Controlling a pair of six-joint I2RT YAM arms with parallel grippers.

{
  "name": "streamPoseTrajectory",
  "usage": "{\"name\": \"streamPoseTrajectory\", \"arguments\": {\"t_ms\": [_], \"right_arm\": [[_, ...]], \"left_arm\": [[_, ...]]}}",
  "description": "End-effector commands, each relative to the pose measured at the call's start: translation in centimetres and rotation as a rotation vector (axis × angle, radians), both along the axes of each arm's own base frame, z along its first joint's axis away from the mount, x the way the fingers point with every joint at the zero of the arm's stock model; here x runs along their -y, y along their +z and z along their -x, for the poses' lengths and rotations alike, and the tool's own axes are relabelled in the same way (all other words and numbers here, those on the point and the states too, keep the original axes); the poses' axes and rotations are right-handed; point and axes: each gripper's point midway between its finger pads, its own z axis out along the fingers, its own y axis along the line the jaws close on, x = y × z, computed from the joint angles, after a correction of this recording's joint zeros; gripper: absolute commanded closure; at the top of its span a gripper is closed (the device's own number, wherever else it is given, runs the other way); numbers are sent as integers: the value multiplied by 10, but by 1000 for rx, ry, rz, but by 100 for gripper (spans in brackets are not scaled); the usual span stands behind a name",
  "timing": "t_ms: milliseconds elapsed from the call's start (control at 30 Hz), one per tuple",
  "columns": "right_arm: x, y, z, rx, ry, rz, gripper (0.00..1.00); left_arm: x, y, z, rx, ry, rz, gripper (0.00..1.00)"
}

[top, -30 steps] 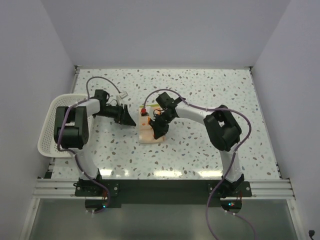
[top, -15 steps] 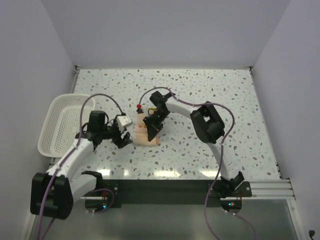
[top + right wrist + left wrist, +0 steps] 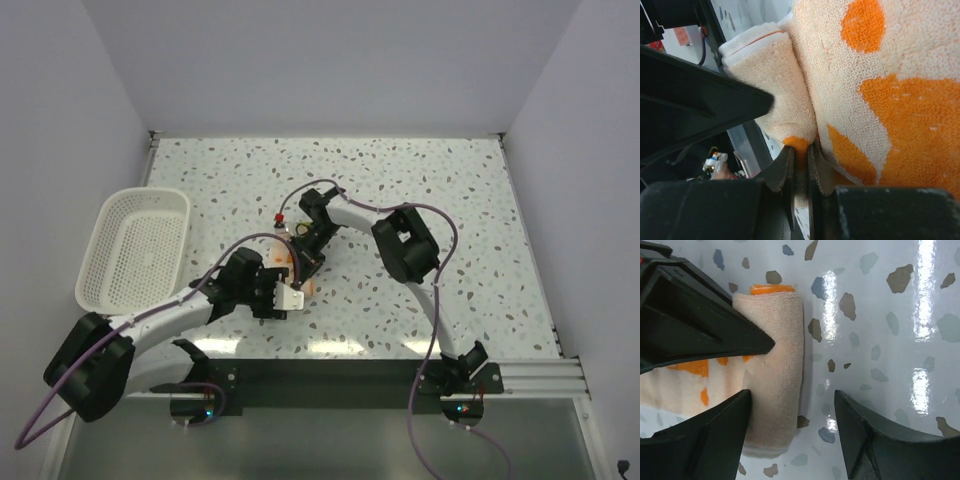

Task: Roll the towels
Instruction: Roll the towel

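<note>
The orange and cream towel lies on the speckled table, its near end rolled into a short peach roll. In the top view only a small part of the towel shows between the two grippers. My left gripper is open, its left finger against the roll and its right finger on bare table. My right gripper is shut on an orange edge of the towel beside the roll. In the top view the left gripper sits just in front of the right gripper.
A white mesh basket stands at the table's left edge. The right arm's cable and a red-tipped fitting hang just behind the towel. White walls close the table at the back and sides.
My left arm has swung from beside the basket round to the front, bringing its gripper to the towel's near end. My right gripper has shifted slightly nearer, and the visible towel has got shorter.
</note>
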Motion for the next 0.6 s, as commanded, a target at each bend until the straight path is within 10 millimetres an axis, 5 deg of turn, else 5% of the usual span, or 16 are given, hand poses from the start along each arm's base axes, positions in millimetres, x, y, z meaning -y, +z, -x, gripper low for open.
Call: {"name": "streamPoseTrajectory", "arguments": {"t_ms": [0,200,300,333,433,567], "right_arm": [[20,-45,7,16,34,153,92],[22,-37,6,25,42,144,89],[25,-28,0,39,30,134,80],[30,-29,-6,51,9,145,68],[40,-9,-32,119,-71,132,53],[60,28,-78,221,-230,87,43]], "left_arm": [[11,3,-17,77,-81,-40,29],[2,-28,-19,-45,-17,-133,45],[0,-37,-7,-153,-19,-165,62],[-1,-39,-3,-178,-21,-168,69],[-2,-38,13,-264,-34,-163,82],[-6,-36,32,-404,-22,-152,92]]}}
